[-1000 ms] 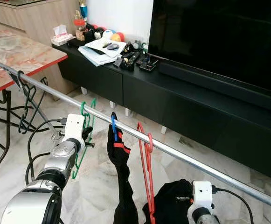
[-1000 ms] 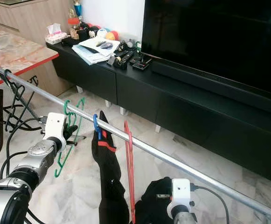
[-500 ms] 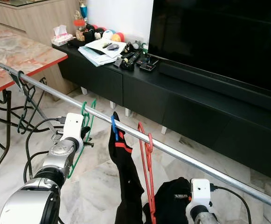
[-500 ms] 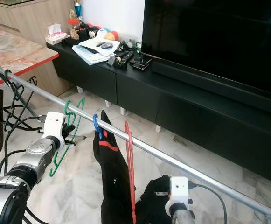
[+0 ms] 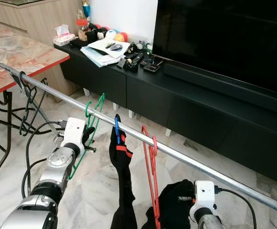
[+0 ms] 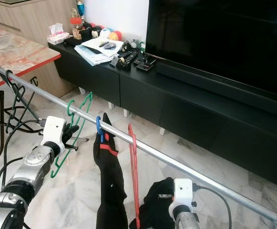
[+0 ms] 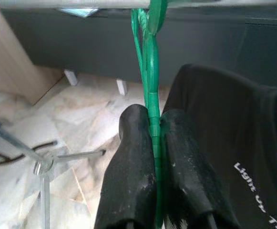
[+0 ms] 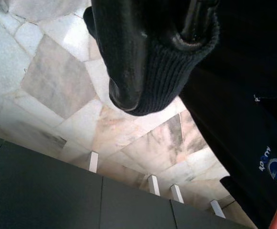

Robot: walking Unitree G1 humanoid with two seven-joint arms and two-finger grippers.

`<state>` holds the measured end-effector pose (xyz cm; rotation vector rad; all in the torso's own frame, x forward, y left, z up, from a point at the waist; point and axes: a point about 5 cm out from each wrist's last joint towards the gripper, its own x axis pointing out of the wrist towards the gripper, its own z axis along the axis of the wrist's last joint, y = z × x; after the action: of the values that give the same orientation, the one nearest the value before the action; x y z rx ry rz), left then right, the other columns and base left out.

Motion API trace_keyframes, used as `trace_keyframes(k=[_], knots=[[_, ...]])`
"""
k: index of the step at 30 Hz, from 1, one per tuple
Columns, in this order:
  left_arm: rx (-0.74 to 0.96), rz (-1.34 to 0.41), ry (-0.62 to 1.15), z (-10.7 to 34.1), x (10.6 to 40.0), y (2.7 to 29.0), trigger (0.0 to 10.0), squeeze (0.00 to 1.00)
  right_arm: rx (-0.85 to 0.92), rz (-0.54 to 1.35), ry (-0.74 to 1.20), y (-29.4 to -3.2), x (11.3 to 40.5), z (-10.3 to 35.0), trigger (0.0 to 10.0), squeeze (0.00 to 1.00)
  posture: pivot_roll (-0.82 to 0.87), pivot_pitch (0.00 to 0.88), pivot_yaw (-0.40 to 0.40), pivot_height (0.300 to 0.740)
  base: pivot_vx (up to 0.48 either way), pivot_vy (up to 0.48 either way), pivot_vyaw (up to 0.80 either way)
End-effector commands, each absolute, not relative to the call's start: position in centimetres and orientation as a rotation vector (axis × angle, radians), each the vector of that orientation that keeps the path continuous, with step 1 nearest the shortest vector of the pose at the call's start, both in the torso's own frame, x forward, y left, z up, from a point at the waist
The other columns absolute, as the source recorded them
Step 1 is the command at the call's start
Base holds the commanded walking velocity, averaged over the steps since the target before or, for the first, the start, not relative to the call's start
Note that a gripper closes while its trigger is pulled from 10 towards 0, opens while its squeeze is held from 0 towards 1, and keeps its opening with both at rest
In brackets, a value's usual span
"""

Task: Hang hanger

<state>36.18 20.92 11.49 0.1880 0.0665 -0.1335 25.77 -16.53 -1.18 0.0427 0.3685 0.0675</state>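
black tv (image 5: 224, 38) above a cluttered black cabinet (image 5: 176, 100).

The green hanger (image 5: 87, 130) is a thin plastic one, hook already over the metal rail (image 5: 186, 160) near its left part, body hanging down at a slant toward the floor. The left gripper (image 7: 153, 125) has its two black fingers pinched tight on the hanger's edge just under the hook. Further along the same rail there's a blue hook carrying a black garment (image 5: 121, 181), then a red hanger (image 5: 150, 176) hanging straight down.
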Motion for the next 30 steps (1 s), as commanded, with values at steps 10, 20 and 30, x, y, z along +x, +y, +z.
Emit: trace_keyframes(k=[10, 20, 30], knots=[[0.199, -0.164, 0.072, 8.7, 31.8, 21.9, 10.0, 0.00, 0.036, 0.038, 0.356, -17.1, 26.2, -0.9, 10.0, 0.00, 0.06, 0.012, 0.005, 0.740, 0.000, 0.000, 0.00], [0.117, -0.140, 0.144, 6.7, 29.1, 20.9, 10.0, 0.00, 0.001, -0.072, 0.444, -18.3, 25.6, -2.0, 10.0, 0.00, 0.07, 0.000, 0.016, 0.740, 0.000, 0.000, 0.00], [0.113, -0.143, 0.160, 6.6, 28.6, 20.4, 10.0, 0.00, 0.022, -0.135, 0.501, -18.7, 24.8, -2.8, 10.0, 0.00, 0.07, 0.000, 0.024, 0.740, 0.000, 0.242, 0.00]])
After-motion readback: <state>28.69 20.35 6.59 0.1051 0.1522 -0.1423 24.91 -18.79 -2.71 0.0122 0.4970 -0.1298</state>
